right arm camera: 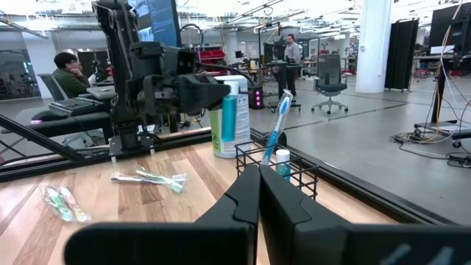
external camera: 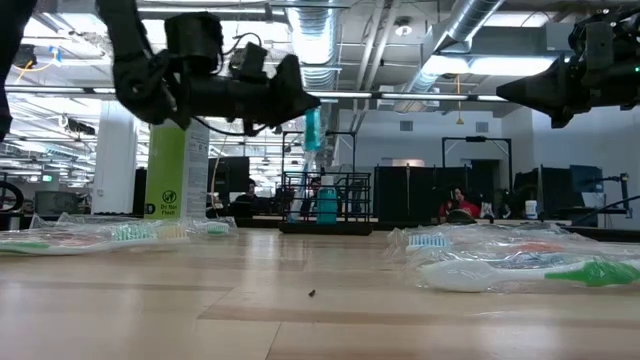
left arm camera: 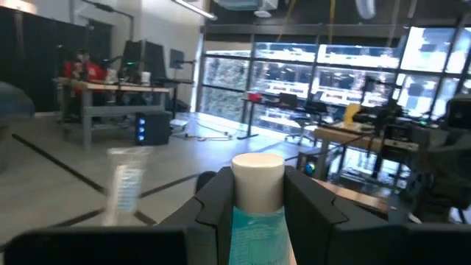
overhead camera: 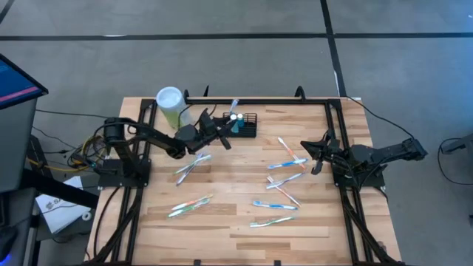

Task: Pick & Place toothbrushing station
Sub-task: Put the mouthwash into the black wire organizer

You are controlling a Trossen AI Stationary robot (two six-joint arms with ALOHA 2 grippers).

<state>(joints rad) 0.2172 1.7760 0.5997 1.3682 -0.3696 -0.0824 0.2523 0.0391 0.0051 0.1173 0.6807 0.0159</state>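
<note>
Holding a teal toothpaste tube with a white cap between its fingers, the left gripper hangs above the wooden table, just beside the toothbrushing station. In the low view the tube hangs upright in the air over that basket. The station, a small black wire-mesh basket, stands at the table's far edge, near its middle. Inside it a toothbrush with a blue and white handle leans up out of the open top, and a second teal tube with a white cap stands upright in it.

A pale-green cylinder with a white lid stands at the far edge too, on the left side of the basket and close to it.

Wrapped toothbrushes lie flat across the table: one pair near the left arm, another closer to the near edge on the left, and a scattered group on the right half.

The right gripper hovers over the right side of the table beside that scattered group, its fingers pressed together and holding nothing.
</note>
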